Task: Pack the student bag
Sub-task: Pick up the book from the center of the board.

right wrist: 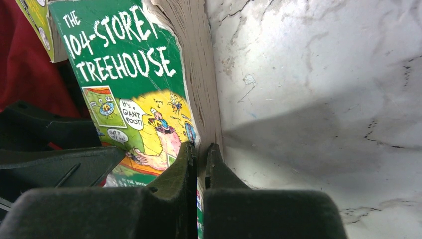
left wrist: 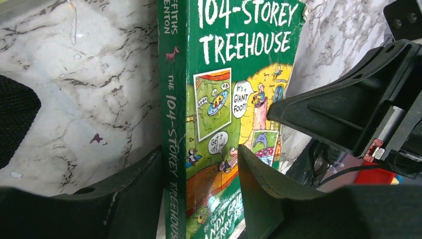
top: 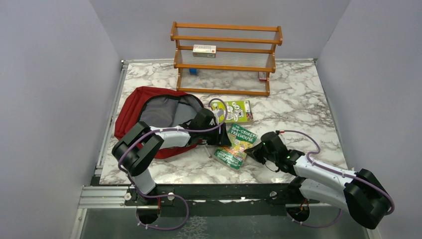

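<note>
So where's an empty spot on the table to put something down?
The biggest bare marble is on the right, between the wooden rack and the right arm. A smaller patch sits far left, between the rack and the red backpack. The middle is crowded: the Treehouse book, the light green book, the left tool and the right tool meet there.
</note>
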### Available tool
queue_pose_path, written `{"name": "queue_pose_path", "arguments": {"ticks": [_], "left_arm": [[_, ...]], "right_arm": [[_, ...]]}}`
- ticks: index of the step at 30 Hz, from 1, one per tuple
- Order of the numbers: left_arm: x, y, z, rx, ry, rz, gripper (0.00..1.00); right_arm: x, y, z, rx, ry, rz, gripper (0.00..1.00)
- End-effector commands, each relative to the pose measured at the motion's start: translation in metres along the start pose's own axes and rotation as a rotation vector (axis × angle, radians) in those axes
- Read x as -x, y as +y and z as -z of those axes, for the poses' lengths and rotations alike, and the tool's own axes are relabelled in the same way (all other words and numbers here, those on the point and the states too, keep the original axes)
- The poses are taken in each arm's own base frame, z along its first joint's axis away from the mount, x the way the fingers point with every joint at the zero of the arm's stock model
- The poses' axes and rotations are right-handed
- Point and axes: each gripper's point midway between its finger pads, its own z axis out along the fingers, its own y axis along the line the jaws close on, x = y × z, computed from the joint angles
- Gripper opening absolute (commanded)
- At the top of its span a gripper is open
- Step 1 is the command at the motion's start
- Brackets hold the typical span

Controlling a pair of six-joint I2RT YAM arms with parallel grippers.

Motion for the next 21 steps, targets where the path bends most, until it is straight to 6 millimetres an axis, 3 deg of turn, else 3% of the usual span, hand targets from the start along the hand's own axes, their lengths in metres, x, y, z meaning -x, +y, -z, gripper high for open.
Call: {"name": "queue_pose_path", "arguments": {"ticks": [1,5,8,11,15,21], "left_arm": [[0.001,-0.072,0.007,-0.282,0.036,-0.054,0.50],[0.007,-0.077,0.007,-0.291,0.021,-0.070,0.38],[0.010,-0.080,0.008,-0.296,0.011,-0.083,0.22],[0.015,-0.084,0.010,-0.304,-0.006,-0.116,0.08],[0.028,-0.090,0.016,-0.291,-0.052,-0.187,0.03],[0.062,-0.106,0.037,-0.229,-0.150,-0.375,0.00]], "right_arm": [[-0.017,-0.087,0.000,-0.275,0.059,0.040,0.00],[-0.016,-0.086,0.000,-0.276,0.054,0.044,0.00],[-0.011,-0.081,0.003,-0.272,0.034,0.066,0.02],[0.003,-0.067,0.011,-0.248,-0.023,0.101,0.16],[0.031,-0.037,0.034,-0.170,-0.142,0.142,0.38],[0.076,0.009,0.083,-0.077,-0.336,0.240,0.52]]}}
